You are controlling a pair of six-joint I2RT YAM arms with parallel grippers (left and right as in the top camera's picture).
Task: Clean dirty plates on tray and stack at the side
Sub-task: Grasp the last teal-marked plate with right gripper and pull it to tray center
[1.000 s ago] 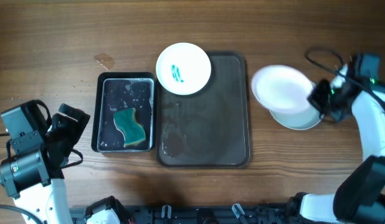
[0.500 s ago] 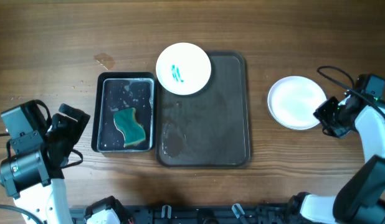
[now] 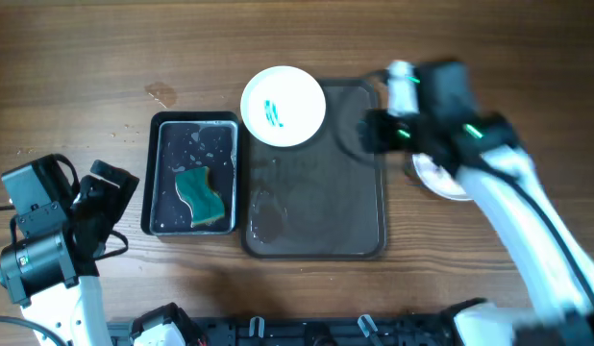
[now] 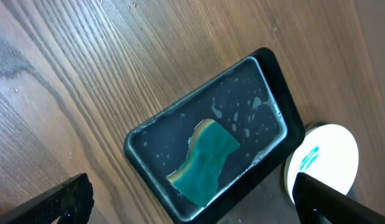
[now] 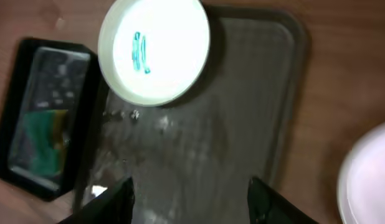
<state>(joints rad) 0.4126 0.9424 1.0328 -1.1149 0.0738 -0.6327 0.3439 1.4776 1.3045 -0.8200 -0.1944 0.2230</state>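
A white plate (image 3: 283, 106) with a teal smear in its middle sits on the top left corner of the dark brown tray (image 3: 316, 211). My right gripper (image 3: 374, 130), blurred, hangs over the tray's upper right part. In the right wrist view it (image 5: 189, 202) is open with nothing between its fingers, above the wet tray (image 5: 261, 112), and the smeared plate (image 5: 155, 50) lies ahead to the left. Clean white plates (image 3: 441, 181) lie stacked right of the tray, partly hidden by the arm. My left gripper (image 3: 112, 207) stands open at the table's lower left.
A black tray (image 3: 193, 173) with a green sponge (image 3: 201, 194) in water stands left of the brown tray. The left wrist view shows that sponge (image 4: 208, 160) and the smeared plate (image 4: 323, 158) beyond it. A small stain (image 3: 162, 93) marks the wood.
My right gripper has opened and let go of a clean plate onto the stack at the right. It has then swung left over the brown tray. The left arm has not moved.
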